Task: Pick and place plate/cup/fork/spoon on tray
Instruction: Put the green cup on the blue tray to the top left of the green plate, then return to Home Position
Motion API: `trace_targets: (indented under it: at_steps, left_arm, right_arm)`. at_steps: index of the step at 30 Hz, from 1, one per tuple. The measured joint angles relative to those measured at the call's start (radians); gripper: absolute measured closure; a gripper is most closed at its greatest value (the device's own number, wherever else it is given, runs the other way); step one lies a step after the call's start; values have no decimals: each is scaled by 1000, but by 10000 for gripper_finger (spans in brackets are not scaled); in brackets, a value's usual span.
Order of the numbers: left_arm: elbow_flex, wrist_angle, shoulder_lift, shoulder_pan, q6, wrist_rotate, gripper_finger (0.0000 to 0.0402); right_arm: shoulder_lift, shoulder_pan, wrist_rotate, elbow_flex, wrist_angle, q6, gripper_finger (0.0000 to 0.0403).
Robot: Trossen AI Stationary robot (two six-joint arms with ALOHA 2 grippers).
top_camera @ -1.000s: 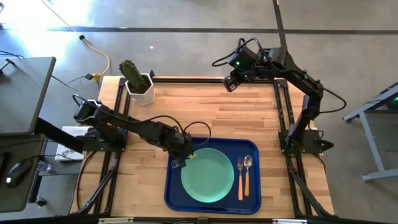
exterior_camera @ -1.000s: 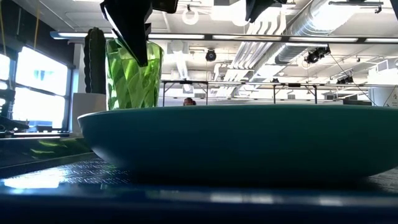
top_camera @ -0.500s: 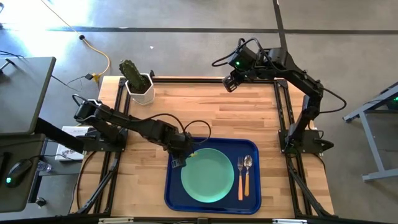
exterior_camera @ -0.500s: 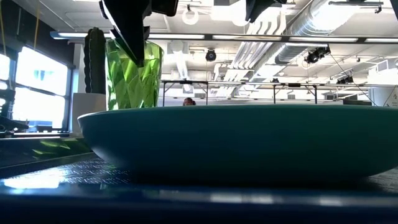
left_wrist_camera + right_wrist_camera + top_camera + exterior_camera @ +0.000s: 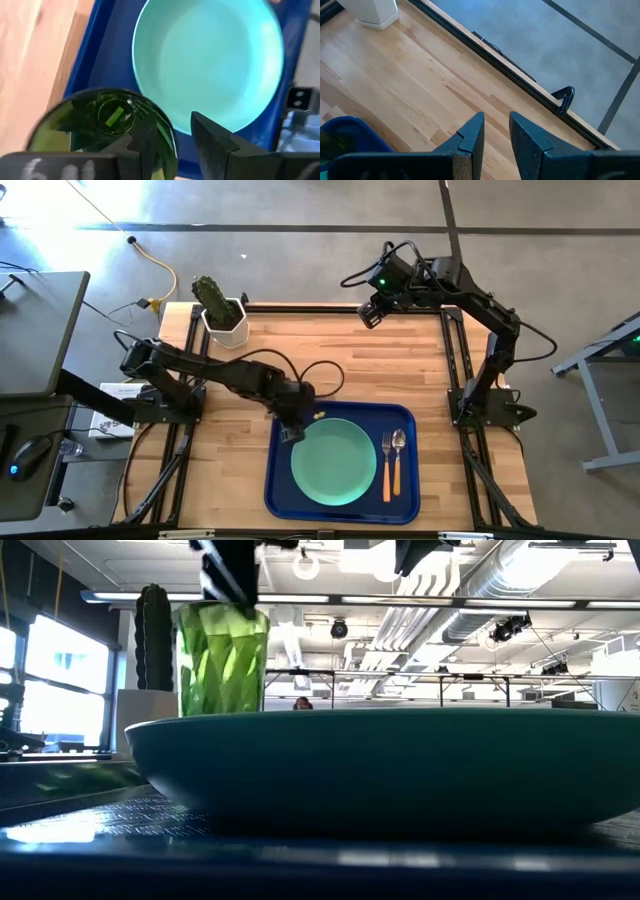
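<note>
Translucent dark-green glass cup [image 5: 221, 658] stands upright at the tray's 10 o'clock corner, just beside the round mint-green plate [image 5: 333, 461]. Left gripper [image 5: 170, 142] sits directly above the cup, fingers parted and clear of the glass, one finger over the rim in the wrist view. Deep-blue rectangular tray [image 5: 345, 507] also carries the tan-handled fork [image 5: 386, 468] and spoon [image 5: 397, 459] at 3 o'clock of the plate. Right gripper [image 5: 495, 135] waits over the table's far edge, fingers narrowly parted, holding nothing.
</note>
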Motion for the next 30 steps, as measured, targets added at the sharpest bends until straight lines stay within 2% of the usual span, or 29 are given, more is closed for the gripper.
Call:
trace_targets:
  at_steps: [7,24,30]
  left_arm:
    - [103,-72,0,0,9,0,291]
    - [438,-335,-28,8,210,-8,291]
    - [439,-361,-159,7,207,-143,291]
  right_arm:
    - [0,0,0,0,0,-8,320]
    - [0,0,-48,0,0,-43,320]
    - [0,4,-47,0,0,-41,320]
